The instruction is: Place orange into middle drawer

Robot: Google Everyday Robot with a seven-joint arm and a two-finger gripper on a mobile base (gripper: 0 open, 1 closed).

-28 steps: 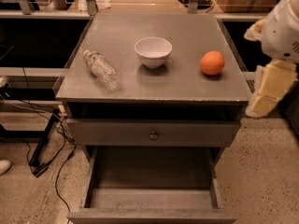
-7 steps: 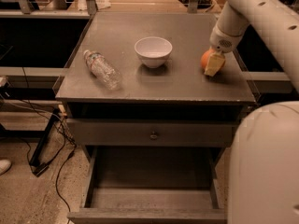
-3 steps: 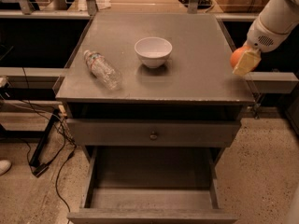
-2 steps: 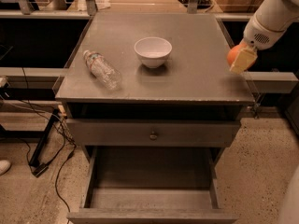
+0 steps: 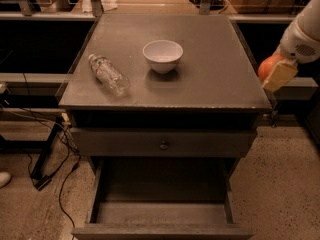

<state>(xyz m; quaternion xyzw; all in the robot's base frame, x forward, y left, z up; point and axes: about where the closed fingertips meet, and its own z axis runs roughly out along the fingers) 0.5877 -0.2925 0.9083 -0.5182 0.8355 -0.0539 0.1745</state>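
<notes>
My gripper (image 5: pixel 274 73) is at the right edge of the picture, just past the cabinet top's right front corner, and it is shut on the orange (image 5: pixel 267 67), held in the air. A tan finger (image 5: pixel 281 75) covers the fruit's right side. The middle drawer (image 5: pixel 162 213) is pulled open at the bottom of the picture, wide and shallow with a bare grey floor. It lies well below and to the left of the gripper.
A white bowl (image 5: pixel 162 55) stands mid cabinet top (image 5: pixel 215 79). A clear plastic bottle (image 5: pixel 108 74) lies on its side at the left. A shut drawer front with a round knob (image 5: pixel 163 145) sits above the open drawer. Cables (image 5: pixel 50 149) trail on the floor at left.
The gripper took hold of the orange on the cabinet top, lifted it and carried it right, off past the top's right edge. Since a second ago it has moved slightly further right and down.
</notes>
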